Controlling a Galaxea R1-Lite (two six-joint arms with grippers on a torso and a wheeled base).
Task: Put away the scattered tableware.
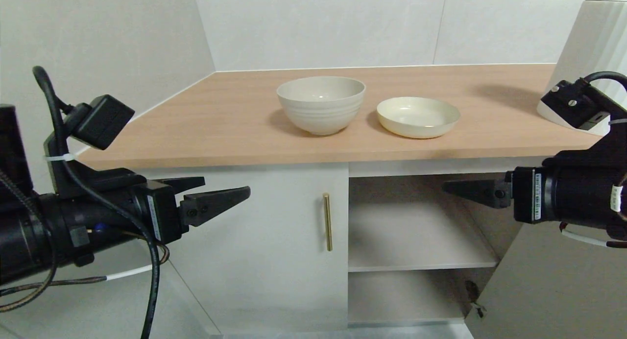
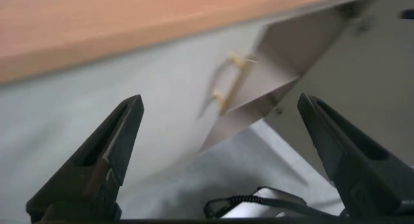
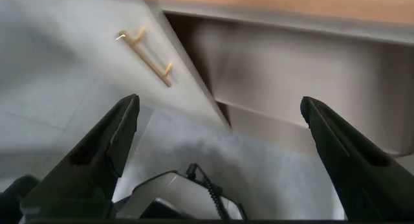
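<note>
Plainly, the left claw (image 1: pixel 225 187) and right claw (image 3: pixel 220 111) hang released and empty below the tabletop (image 1: pixel 235 118), where the bowl (image 1: pixel 321 104) sits just left of the dish (image 1: pixel 418 116), both seemingly stiff, slick, breakable ware best pinched at the rim.

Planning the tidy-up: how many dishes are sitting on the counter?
2. A deep bowl stands in the middle of the counter, and a shallow dish sits just right of it, not touching.
</note>
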